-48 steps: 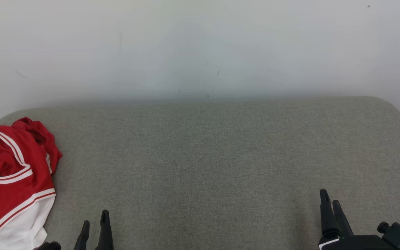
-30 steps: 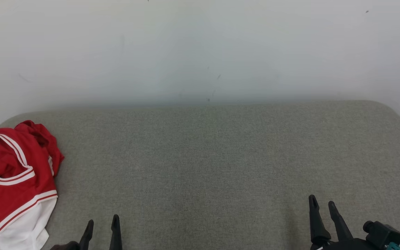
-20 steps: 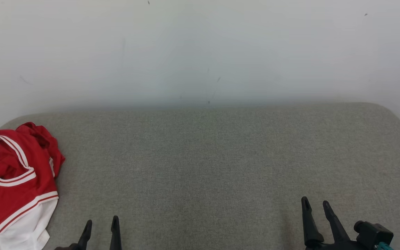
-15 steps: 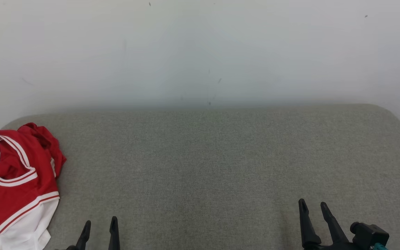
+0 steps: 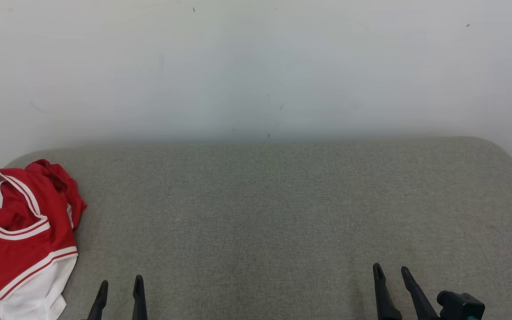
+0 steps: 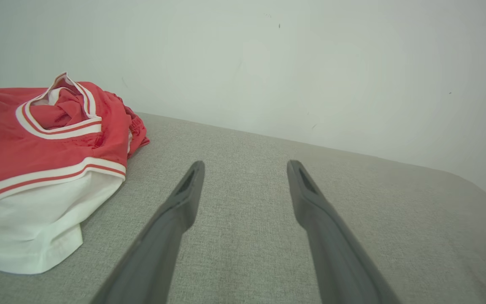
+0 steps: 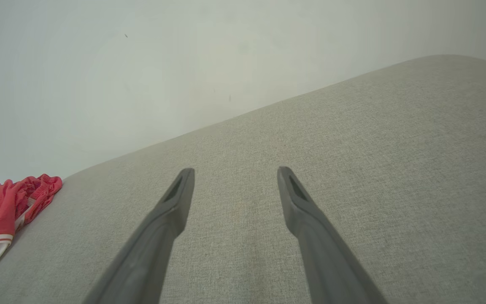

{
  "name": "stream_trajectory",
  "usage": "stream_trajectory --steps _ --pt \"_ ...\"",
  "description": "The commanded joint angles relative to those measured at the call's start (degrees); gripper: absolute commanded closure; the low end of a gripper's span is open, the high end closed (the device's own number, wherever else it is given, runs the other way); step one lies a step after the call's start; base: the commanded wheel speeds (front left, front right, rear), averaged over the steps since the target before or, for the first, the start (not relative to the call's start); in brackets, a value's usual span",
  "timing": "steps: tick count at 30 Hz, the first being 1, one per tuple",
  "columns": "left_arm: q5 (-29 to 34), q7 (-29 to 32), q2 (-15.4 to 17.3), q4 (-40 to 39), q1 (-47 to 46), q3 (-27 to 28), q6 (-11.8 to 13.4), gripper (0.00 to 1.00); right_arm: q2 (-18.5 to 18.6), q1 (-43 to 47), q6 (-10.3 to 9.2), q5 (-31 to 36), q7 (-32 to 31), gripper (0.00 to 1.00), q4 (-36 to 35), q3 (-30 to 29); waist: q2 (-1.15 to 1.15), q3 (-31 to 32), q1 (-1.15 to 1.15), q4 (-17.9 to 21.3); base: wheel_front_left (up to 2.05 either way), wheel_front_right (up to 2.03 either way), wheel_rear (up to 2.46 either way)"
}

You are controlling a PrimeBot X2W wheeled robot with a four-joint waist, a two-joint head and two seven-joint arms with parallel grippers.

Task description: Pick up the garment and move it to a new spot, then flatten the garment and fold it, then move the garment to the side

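Garment (image 5: 20,231): red with white bands, bunched in a heap at the far left end of the grey cushion (image 5: 282,213), partly cut off by the left edge of the head view. Untouched and not yet picked up; first step of the task judged not begun. Long axis of heap roughly front to back: red opening with white trim toward the wall (image 5: 256,66), white panel toward the robot.

Left gripper (image 5: 121,285): low at near edge of cushion, fingers spread wide, nothing between them. Just to the right of the garment's white panel, near but apart. In left wrist view, aimed past the heap toward the wall, heap off to the left of the finger line.

Right gripper (image 5: 391,270): likewise spread and holding nothing, low at near right of cushion, well apart from the garment.

Key relation: garment to the left of both grippers, left arm far nearer. Judged next: swing left gripper leftward and down onto the heap, pinch a raised fold by the trimmed opening. Risk: catching one layer only, heap dragging instead of lifting. Middle of cushion a likely new spot.
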State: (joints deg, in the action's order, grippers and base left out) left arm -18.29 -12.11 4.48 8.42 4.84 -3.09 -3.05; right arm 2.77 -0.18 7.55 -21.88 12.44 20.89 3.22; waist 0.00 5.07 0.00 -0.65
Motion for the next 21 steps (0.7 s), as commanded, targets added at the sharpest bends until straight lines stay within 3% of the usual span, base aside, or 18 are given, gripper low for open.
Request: stream_trajectory --steps 1,21 --pt "1.16 -0.61 -0.29 -0.51 1.0 0.62 -0.42 0.0 0.14 -0.73 -0.1 -0.57 0.46 0.0 0.32 0.55 0.0 0.08 0.0 0.07 0.0 0.0 0.0" --pt "11.6 -2.9 -1.4 1.49 2.26 2.25 -0.32 0.0 0.14 -0.86 -0.12 10.57 -0.02 0.0 0.49 -0.86 0.0 1.14 0.0 0.28 0.0 0.0 0.0"
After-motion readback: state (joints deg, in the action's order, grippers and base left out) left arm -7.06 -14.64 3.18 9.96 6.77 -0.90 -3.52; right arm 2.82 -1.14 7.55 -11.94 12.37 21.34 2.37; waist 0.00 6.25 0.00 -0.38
